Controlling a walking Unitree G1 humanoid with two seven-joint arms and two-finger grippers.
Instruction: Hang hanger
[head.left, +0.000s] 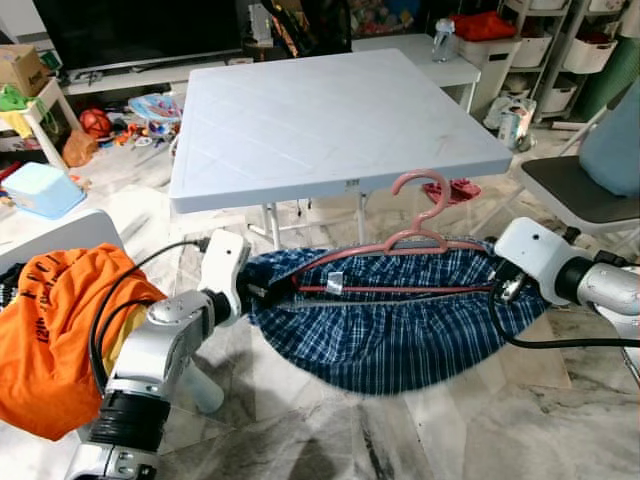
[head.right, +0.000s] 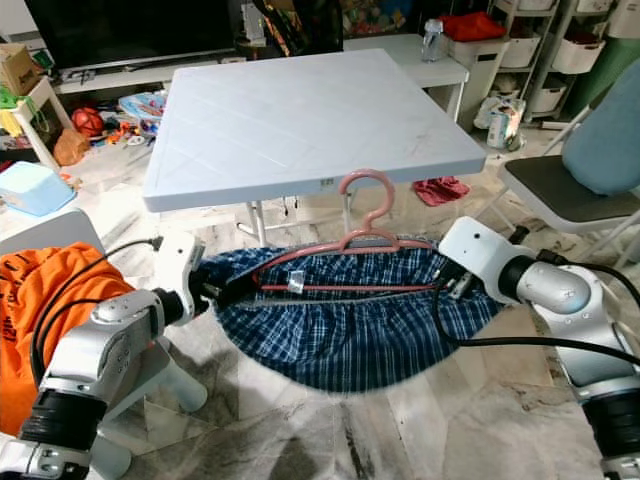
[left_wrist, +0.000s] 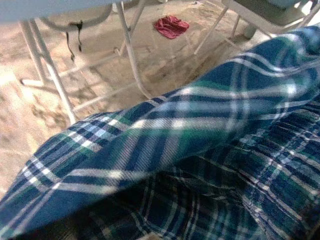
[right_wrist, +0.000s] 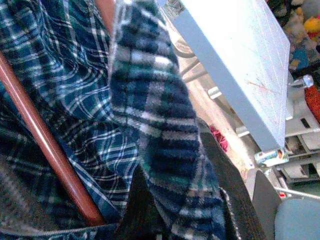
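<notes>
An orange garment (head.left: 50, 335) is seen heaped nearest, at the left, beside the left arm. Just beyond it, a blue plaid cloth (head.left: 390, 320) is held stretched in the air between the two arms, above the marble floor (head.left: 480, 420). The left gripper (head.left: 262, 292) is buried in the left end of the cloth and the right gripper (head.left: 505, 287) in the right end; how far either pair of fingers is parted cannot be told, since the fabric covers them. A pink hanger (head.left: 395, 245) is set inside the open top of the cloth, its red-brown bar (head.left: 400, 289) spanning from one gripper to the other and its hook (head.left: 425, 190) standing upright above the cloth, just in front of the near edge of a white folding table (head.left: 320, 115). A dark chair (head.left: 585, 190) stands to the right. Farther off, toys (head.left: 130, 115) lie scattered on the floor at the left, and white shelves (head.left: 545, 50) are placed at the far right.
</notes>
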